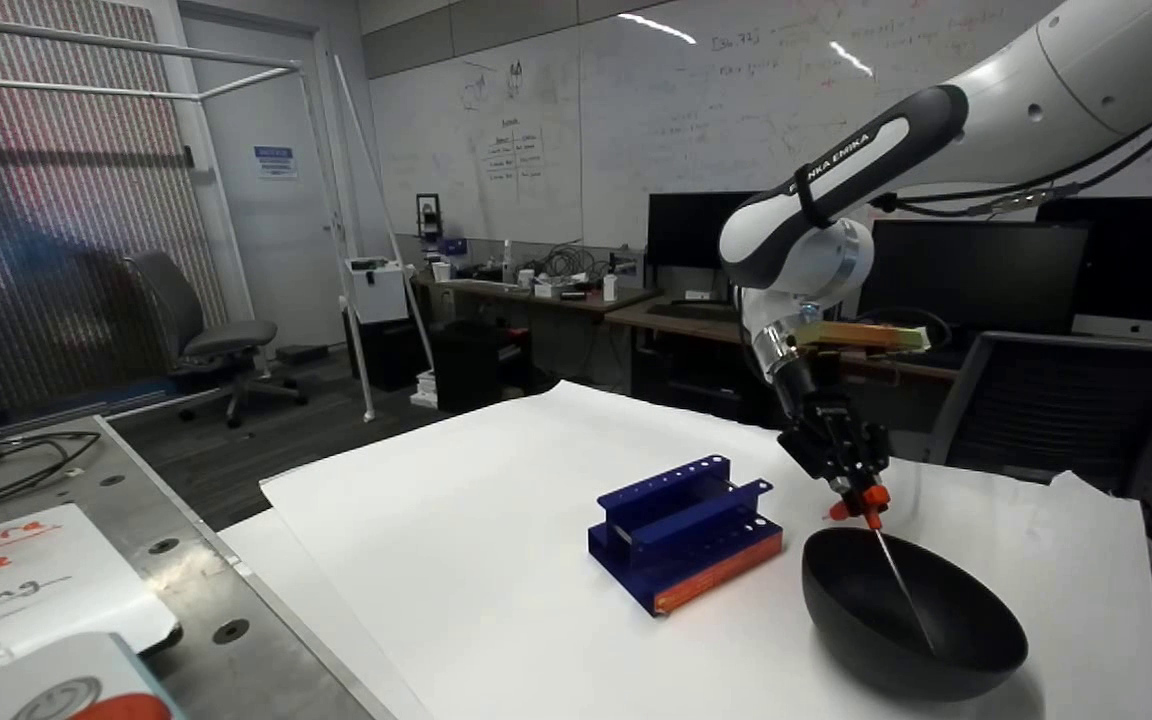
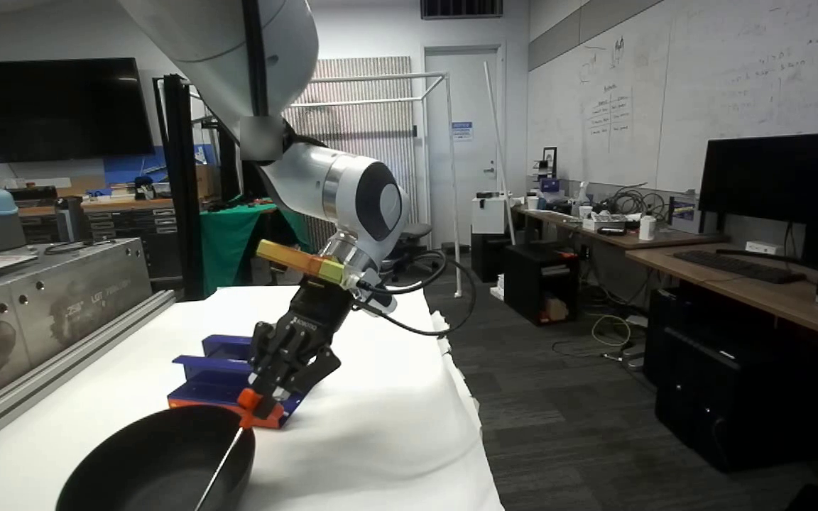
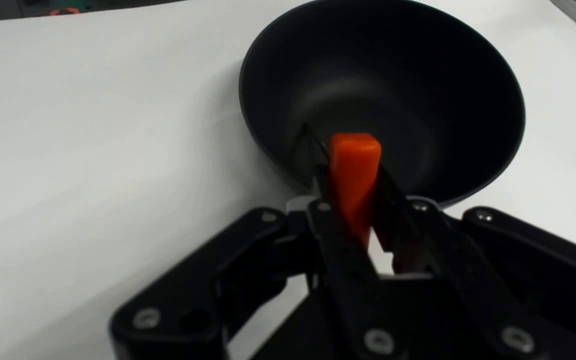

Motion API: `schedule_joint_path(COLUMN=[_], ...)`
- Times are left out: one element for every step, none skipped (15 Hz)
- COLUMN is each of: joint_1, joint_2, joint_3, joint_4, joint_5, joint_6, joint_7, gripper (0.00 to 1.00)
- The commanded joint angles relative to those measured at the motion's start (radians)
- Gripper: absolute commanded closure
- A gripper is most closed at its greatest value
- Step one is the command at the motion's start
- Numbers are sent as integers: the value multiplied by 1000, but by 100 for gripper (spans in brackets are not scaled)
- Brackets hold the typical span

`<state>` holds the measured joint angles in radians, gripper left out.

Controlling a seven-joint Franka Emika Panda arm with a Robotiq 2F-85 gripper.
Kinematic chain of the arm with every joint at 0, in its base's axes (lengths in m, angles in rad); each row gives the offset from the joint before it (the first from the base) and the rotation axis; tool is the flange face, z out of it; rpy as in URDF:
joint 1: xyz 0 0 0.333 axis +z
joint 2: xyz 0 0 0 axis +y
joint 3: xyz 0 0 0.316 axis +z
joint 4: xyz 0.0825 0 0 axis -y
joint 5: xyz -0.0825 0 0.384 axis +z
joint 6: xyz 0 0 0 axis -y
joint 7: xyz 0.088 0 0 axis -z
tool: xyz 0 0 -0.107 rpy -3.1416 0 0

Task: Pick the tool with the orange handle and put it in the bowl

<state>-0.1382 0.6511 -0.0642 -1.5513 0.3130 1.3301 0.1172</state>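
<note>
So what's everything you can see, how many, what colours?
Bowl: 1, black, on the white table sheet
T-handled tool: 1, orange handle, shaft pointing into the bowl
Tool rack: 1, blue and orange, beside the bowl
Monitors: at least 3, black, at the desks
Small clutter: uncountable, mixed colours, on desks
Wall-mounted screen: 1, black, background
Whiteboard: at least 1, white, background
Door: 1, grey, background
Office chairs: at least 2, grey and black, background
Gripper: 1, black, gripping the tool's handle
Franka arm: 1, mostly white, above the gripper

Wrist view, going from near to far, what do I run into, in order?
Pincer → orange tool handle gripped in it → black bowl → small red-orange curved thing beyond the white table covering, too little shown to name.
</note>
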Motion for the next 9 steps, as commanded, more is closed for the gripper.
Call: schedule_joint_path(joint_1=[22,26,29,32,34,37,41,48,56], joint_2=[-32,-35,-38,-41,-46,-54,-70,-96,-119], joint_3=[-4,-3,-1,0,3,5,9,12,13], joint_4=[-68,-77,-88,-95,-98,-102,-103,-108,-110], joint_5=[-48,-62,-70,-74,-80,-81,-82,-86,-91], joint_6=[38,47,54,61,67,76,91,129,163], joint_7=[-44,-54,-58,-60,-66,-71,-80,-93,-97], gripper=[66,54,49,42,36,27,19,11,5])
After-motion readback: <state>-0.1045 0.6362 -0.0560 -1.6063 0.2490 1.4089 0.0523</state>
